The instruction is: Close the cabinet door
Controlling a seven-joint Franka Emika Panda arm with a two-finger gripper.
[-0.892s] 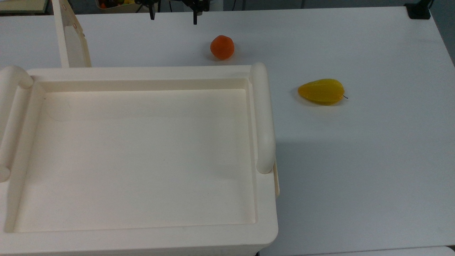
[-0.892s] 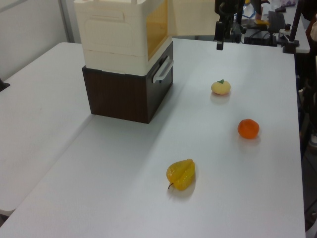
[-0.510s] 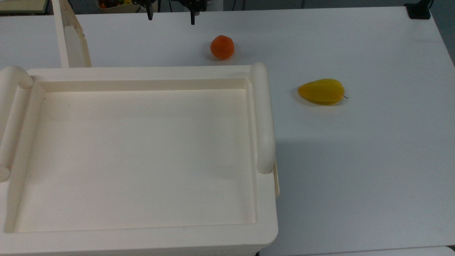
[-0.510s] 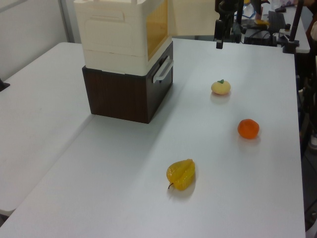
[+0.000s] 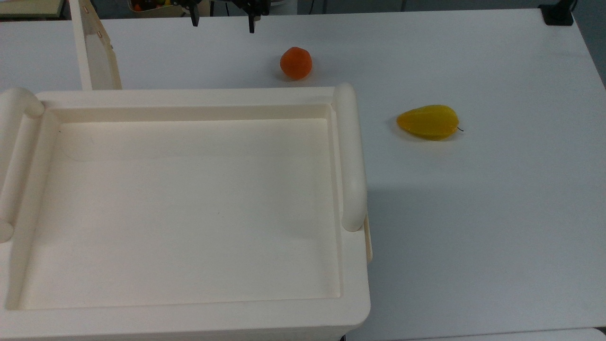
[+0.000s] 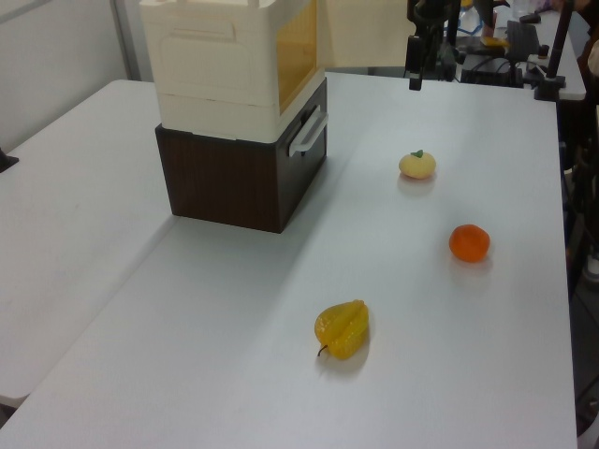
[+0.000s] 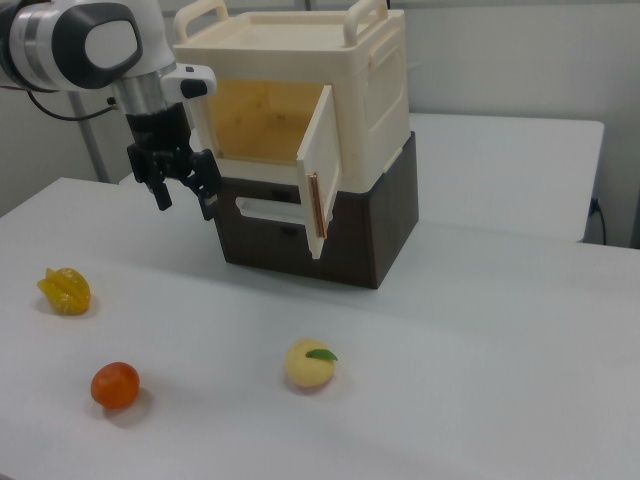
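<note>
The cabinet door (image 7: 322,170) is standing wide open, swung out from the front of the cream cabinet (image 7: 372,95), which is sitting on a dark brown base (image 7: 385,230) on the white table (image 5: 473,213). In the right view the door is hanging edge-on, hinged at the right view's right side of the opening, w/ the yellowish interior showing behind it.

The gripper (image 7: 183,192) is hovering w/ fingers spread apart and holding nothing, just beside the opening at the right view's left, apart from the door.

Door is looking like thin, stiff plastic: prob. light and swinging freely on its hinge, so no grasp needed. Best contact is likely the outer flat face near the free edge, far from the hinge, for max leverage; a gentle push should do, since the cabinet itself may slide or tip if shoved hard.

An orange (image 7: 115,385), a peach (image 7: 310,364) and a yellow starfruit (image 7: 64,290) are lying well apart from the cabinet.
</note>
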